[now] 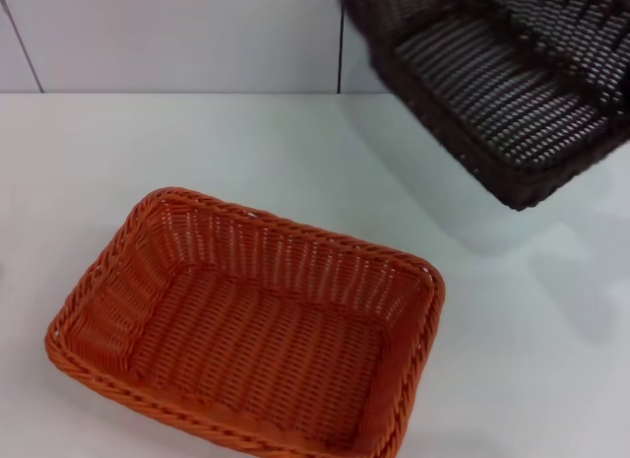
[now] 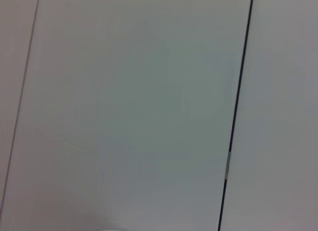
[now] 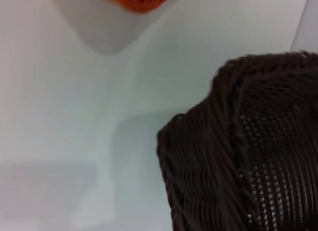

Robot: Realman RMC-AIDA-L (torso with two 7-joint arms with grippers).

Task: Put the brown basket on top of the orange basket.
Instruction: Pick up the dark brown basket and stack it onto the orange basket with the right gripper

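The orange basket (image 1: pixel 256 340) stands empty on the white table, low and left of centre in the head view. The brown basket (image 1: pixel 502 84) is at the upper right, tilted and raised off the table, with its faint shadow on the surface below. The right wrist view shows the brown basket (image 3: pixel 248 156) close up, with a corner of the orange basket (image 3: pixel 136 0) farther off. Neither gripper shows in any view, so what holds the brown basket is hidden.
The white table (image 1: pixel 98 153) runs back to a pale panelled wall (image 1: pixel 167 34) with a dark vertical seam (image 1: pixel 340 54). The left wrist view shows only pale panels and a dark seam (image 2: pixel 238 102).
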